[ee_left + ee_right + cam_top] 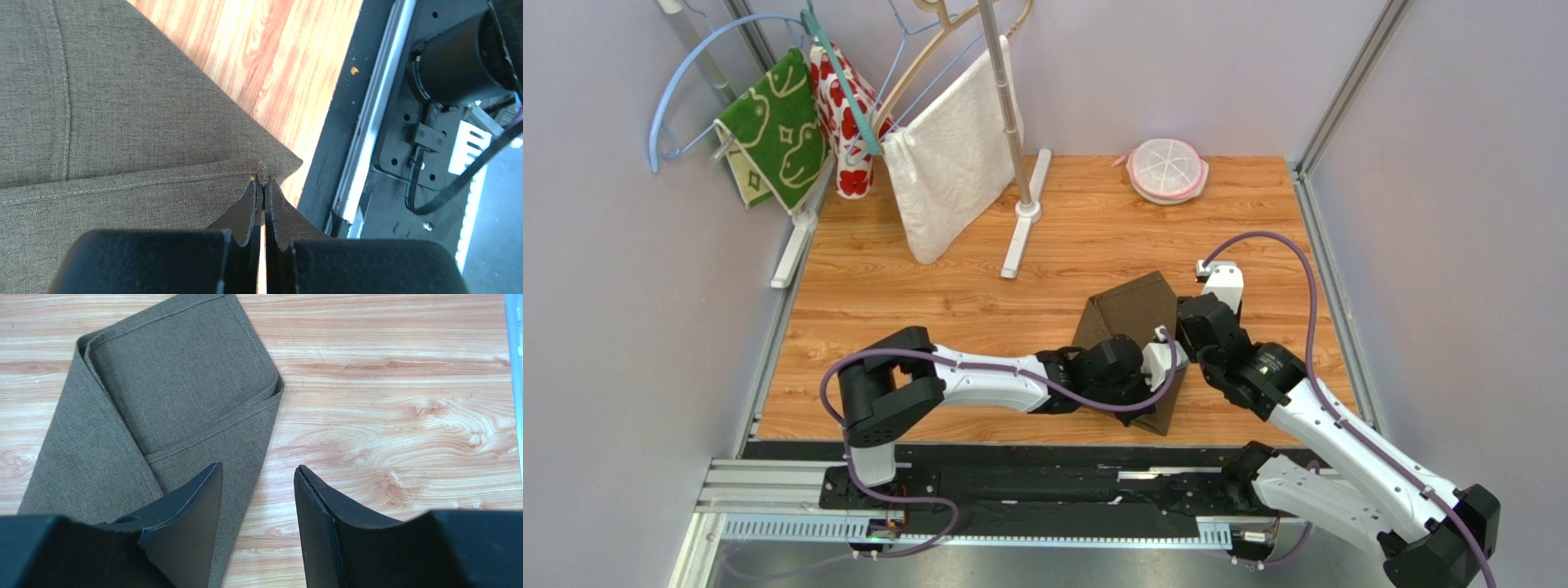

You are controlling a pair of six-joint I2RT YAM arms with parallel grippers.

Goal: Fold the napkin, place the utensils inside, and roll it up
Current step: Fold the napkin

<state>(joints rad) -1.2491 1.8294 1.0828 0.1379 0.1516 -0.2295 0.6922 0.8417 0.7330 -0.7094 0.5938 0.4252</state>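
Left tool pinching folded brown napkin, stitched hems

Logged napkin as plain dark brown, fine-woven, stitching in matching brown, just ahead of black right gripper. Saw same brown at tips of black left gripper. Noted orange-tan wood grain on table either side. Recorded, far beyond both grippers, green cloth with pale doodles, red-and-white print cloth, white towel.

The napkin is matt brown cloth, coarsely woven, with stitched hems. The surface is smooth wood-grain board with a slight sheen. My right pincer looks matt black plastic.
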